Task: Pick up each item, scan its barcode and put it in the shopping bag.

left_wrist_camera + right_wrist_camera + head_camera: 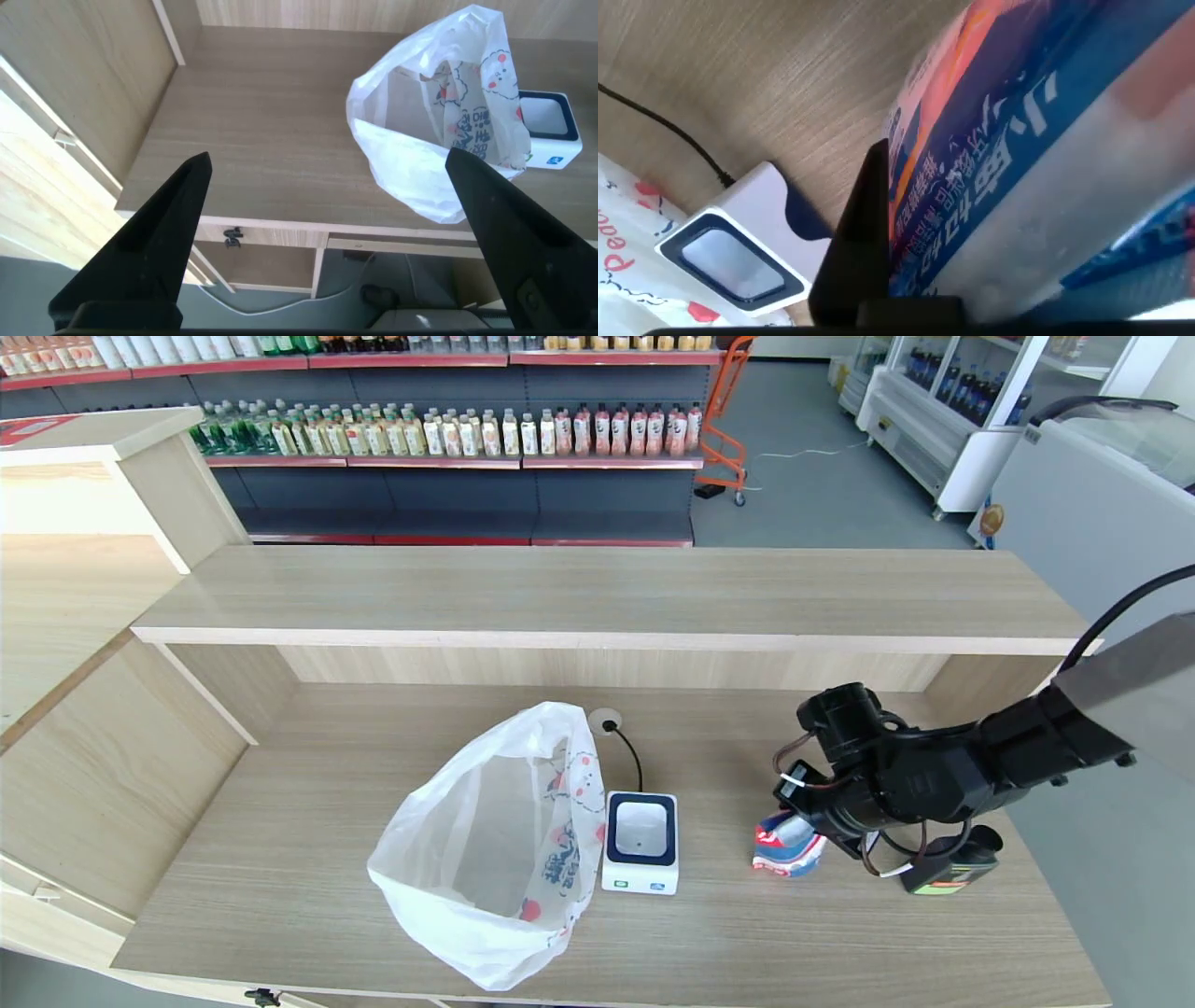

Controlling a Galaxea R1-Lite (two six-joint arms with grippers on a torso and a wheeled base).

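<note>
A blue and red snack packet (787, 847) lies on the wooden counter (280, 859), right of the white barcode scanner (640, 840). My right gripper (805, 826) is down at the packet's right side, closing on it. In the right wrist view the packet (1036, 159) presses against one of its fingers (864, 243), with the scanner (729, 257) beyond. The white shopping bag (495, 840) stands open just left of the scanner. My left gripper (327, 159) hangs open and empty short of the counter's front edge, away from the bag (439, 121).
A dark bottle with a green and red label (952, 870) stands on the counter behind my right arm. The scanner's black cable (630, 751) runs back to a hole in the counter. A raised shelf (607, 597) bounds the back, and a side wall (112, 775) the left.
</note>
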